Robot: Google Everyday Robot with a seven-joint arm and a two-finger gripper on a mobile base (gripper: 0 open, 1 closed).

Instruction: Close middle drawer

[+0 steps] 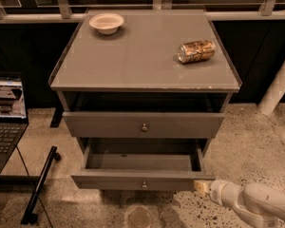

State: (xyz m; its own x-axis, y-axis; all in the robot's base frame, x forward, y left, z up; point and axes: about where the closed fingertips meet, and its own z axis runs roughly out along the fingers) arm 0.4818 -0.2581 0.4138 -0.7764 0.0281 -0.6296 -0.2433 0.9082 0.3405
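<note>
We see the grey cabinet's surface (142, 56) filling the upper middle of the frame. Beneath it, the upper drawer (104, 125) is nearly shut. The middle drawer (109, 180) stands pulled well out at lower centre, its inside bare. Our hand (201, 187) sits at lower right, at the right end of that drawer's front panel. We cannot tell how far it is open, and it seems to hold nothing. A can (195, 51) and a bowl (107, 23) rest on the surface. We judge it best to press nearer the knob (144, 185) than the corner and push straight back, so the drawer does not skew.
</note>
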